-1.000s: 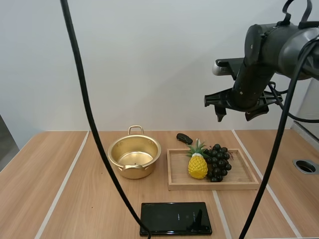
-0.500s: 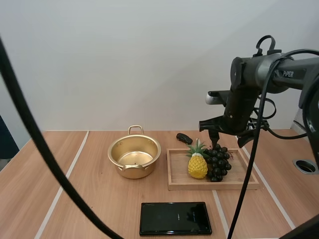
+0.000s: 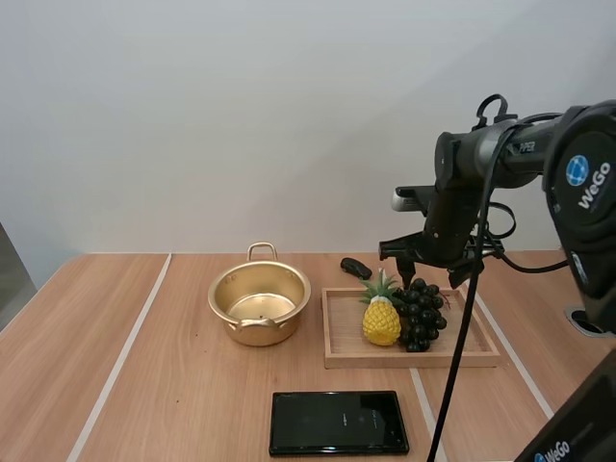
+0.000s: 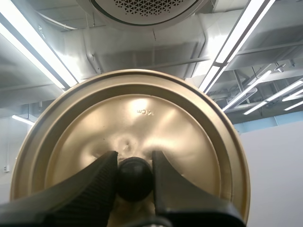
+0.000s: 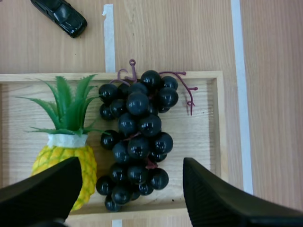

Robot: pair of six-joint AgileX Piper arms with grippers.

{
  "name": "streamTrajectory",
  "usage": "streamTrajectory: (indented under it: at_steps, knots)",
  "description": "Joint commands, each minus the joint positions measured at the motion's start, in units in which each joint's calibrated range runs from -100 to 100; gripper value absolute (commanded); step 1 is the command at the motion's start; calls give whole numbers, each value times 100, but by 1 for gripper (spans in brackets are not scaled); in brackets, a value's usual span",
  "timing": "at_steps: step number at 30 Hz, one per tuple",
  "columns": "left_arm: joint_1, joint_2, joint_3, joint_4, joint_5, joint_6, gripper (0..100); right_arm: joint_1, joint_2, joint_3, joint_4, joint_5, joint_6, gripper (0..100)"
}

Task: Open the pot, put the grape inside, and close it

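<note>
The golden pot (image 3: pixel 259 303) stands open on the table, left of the wooden tray (image 3: pixel 343 346). A bunch of dark grapes (image 3: pixel 421 314) (image 5: pixel 137 136) lies in the tray beside a toy pineapple (image 3: pixel 382 315) (image 5: pixel 67 144). My right gripper (image 3: pixel 433 270) (image 5: pixel 132 189) hangs open just above the grapes, one finger to each side of the bunch in the right wrist view. My left gripper (image 4: pixel 134 177) is shut on the black knob (image 4: pixel 135 177) of the golden lid (image 4: pixel 130 142), which is held up in the air.
A black phone (image 3: pixel 339 422) lies flat near the table's front edge. A small black toy car (image 3: pixel 355 267) (image 5: pixel 59 16) sits behind the tray. A round hole (image 3: pixel 591 321) is in the table at the far right.
My right arm has come down and to the left, from high over the table to just above the grapes in the tray. Pot, tray and phone have not moved.
</note>
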Motion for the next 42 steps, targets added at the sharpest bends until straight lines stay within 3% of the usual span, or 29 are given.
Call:
streamTrajectory:
  at_steps: [1, 16, 42]
  knots:
    - [-9, 14, -111, 0, 116, -42, 0, -25, 140, 10, -54, -207, -44, 100]
    - [-9, 14, -103, 0, 420, -42, 0, -25, 432, 10, -204, -1140, -44, 100]
    - [-9, 14, -103, 0, 488, -8, 0, -25, 1421, 10, -239, -1158, -44, 100]
